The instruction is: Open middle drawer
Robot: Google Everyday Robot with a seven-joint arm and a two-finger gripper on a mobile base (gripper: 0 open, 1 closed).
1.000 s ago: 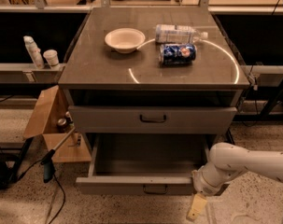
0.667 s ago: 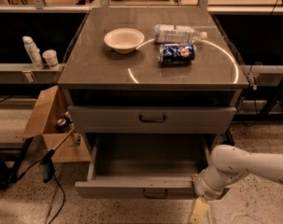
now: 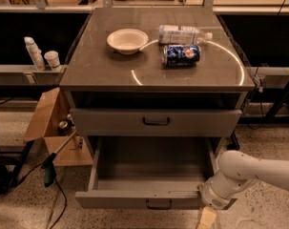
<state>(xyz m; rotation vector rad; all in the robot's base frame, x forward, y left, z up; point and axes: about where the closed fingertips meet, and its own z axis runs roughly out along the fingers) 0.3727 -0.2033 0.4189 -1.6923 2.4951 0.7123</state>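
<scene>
Claw [image 3: 207,217] sits at the bottom edge of the view, just beside the front right corner of the middle drawer [image 3: 134,198], at the end of a white arm [image 3: 251,174] that reaches in from the right. Only a pale tip of it shows below the arm's rounded wrist, so I cannot tell how far open it is or whether it has hold of anything.

The middle drawer stands pulled well out of the grey cabinet, its shallow inside bare and its small dark handle [image 3: 158,204] at the centre of the front. The drawer above it [image 3: 110,122] is closed.

On the surface [image 3: 101,73] a pale bowl [image 3: 127,40] stands left of centre. A clear water bottle [image 3: 182,34] lies on its side to the bowl's right, with a blue soda can [image 3: 181,55] lying just in front of it.

A cardboard box [image 3: 46,123] leans on the floor at the cabinet's left.
</scene>
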